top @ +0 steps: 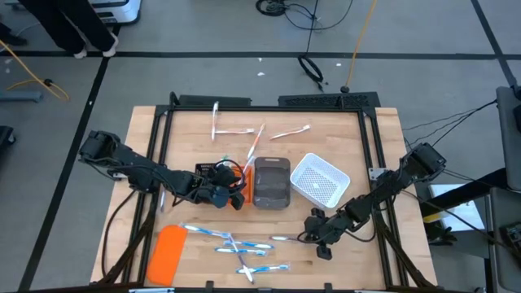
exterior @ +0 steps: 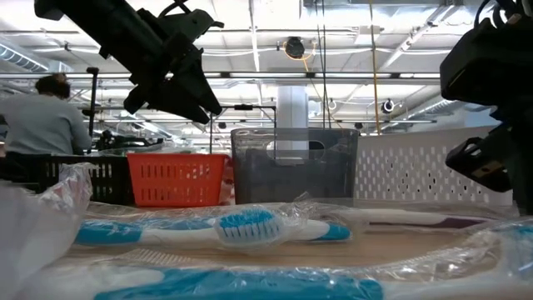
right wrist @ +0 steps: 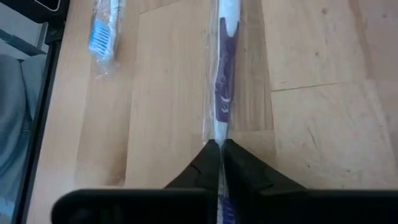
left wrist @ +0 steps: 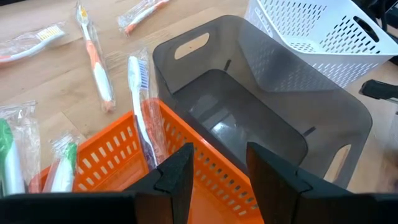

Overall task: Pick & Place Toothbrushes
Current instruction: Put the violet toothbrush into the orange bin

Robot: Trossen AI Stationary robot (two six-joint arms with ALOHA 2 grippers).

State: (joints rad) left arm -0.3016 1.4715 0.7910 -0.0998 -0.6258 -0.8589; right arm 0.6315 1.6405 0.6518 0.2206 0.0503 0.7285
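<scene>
The purple-white toothbrush is running out of the right wrist view at both ends. The left gripper is covering most of the orange tray from above.

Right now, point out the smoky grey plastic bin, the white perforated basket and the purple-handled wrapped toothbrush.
Smoky grey plastic bin (left wrist: 348,124), left wrist view, outer side wall.
White perforated basket (left wrist: 323,28), left wrist view, mesh side.
Purple-handled wrapped toothbrush (right wrist: 222,93), right wrist view, purple handle, neck pinched in the right tool (right wrist: 220,148).

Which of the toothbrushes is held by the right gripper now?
The purple-white toothbrush, still in its clear wrapper: the right gripper is shut on its neck. The blue-white toothbrush beside it lies free on the wood.
</scene>
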